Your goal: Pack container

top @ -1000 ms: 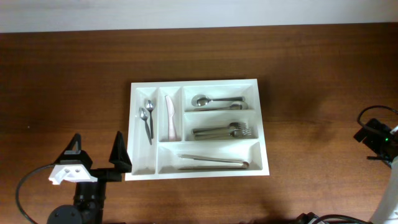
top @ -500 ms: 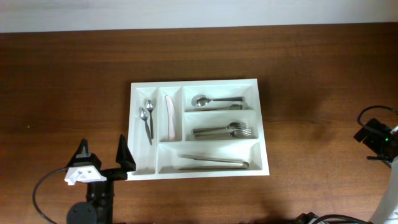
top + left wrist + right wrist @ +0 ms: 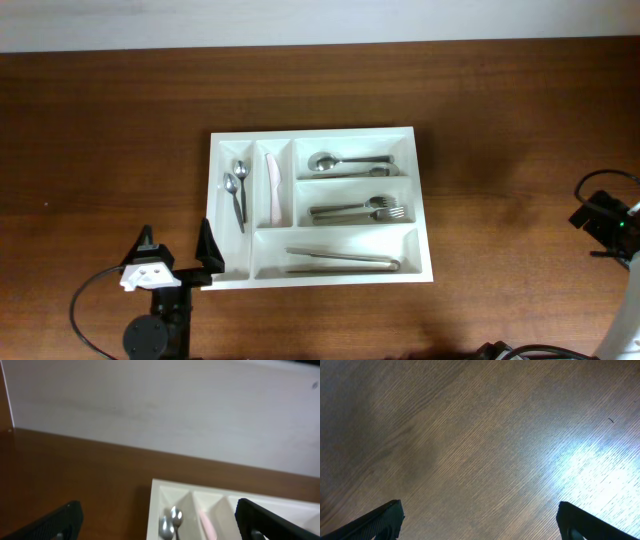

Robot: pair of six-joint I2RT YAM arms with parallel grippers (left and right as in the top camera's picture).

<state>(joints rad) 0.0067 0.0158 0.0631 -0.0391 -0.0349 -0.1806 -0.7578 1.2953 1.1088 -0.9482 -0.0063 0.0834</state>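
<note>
The container (image 3: 425,205), a white tray with five compartments, lay flat on the brown table (image 3: 520,120), with its long sides running left to right in the overhead view. Its two narrow slots were on the left side and its three wide compartments were stacked on the right side.

In the narrow slot at the container's left wall lay two small spoons (image 3: 237,186). In the narrow slot beside it lay one pale knife (image 3: 272,185). The far wide compartment held a large spoon (image 3: 345,161), and the middle one held forks (image 3: 360,210). The near one held long metal pieces (image 3: 345,260); what kind they were, I could not tell.

The left gripper (image 3: 177,245) was at the near left corner of the container, with its fingers spread wide and holding nothing. One finger (image 3: 207,245) overlapped that corner in the overhead view; I could not tell whether it touched the rim. The other finger was over the table, just outside the container's left wall. The left wrist camera looked across the container's left part, over the small spoons and the pale knife, toward a white wall (image 3: 160,410) behind the far side of the container.

The right gripper (image 3: 479,505) was well apart from the container, beyond its right wall. Its fingers were also spread wide, and only bare wood was between them.
</note>
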